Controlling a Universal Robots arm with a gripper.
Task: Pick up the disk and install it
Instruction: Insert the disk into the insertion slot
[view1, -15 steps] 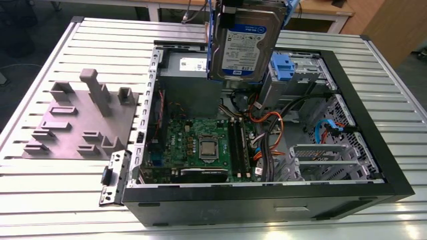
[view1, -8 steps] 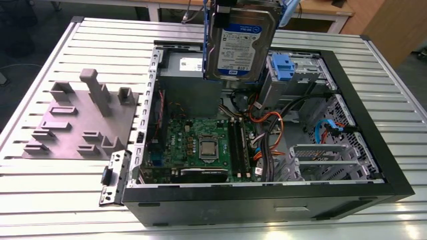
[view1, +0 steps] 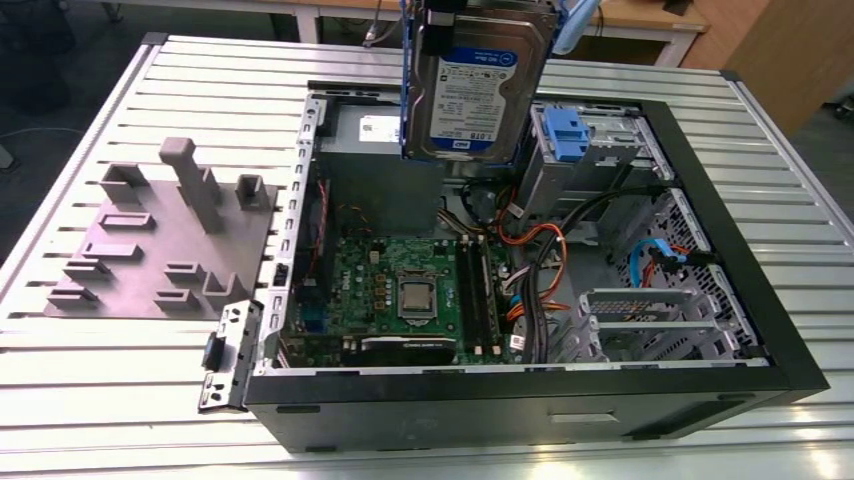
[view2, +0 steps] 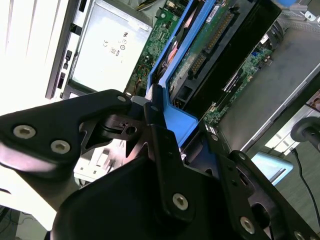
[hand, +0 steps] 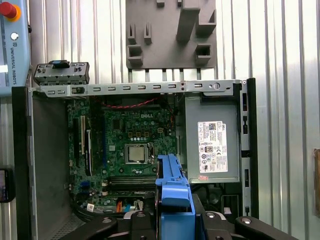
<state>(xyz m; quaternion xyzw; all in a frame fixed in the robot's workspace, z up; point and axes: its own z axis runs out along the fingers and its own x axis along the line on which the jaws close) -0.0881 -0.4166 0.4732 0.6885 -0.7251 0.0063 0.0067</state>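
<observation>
Hand (view2: 153, 107) grips disk (view1: 474, 85) — upright above the open computer case (view1: 534, 405)

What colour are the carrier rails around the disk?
Blue; the carrier rails show best in the first wrist view.

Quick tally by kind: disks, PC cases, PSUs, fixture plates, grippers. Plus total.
Disk: 1
PC case: 1
PSU: 1
Fixture plate: 1
Gripper: 1
Total: 5
</observation>
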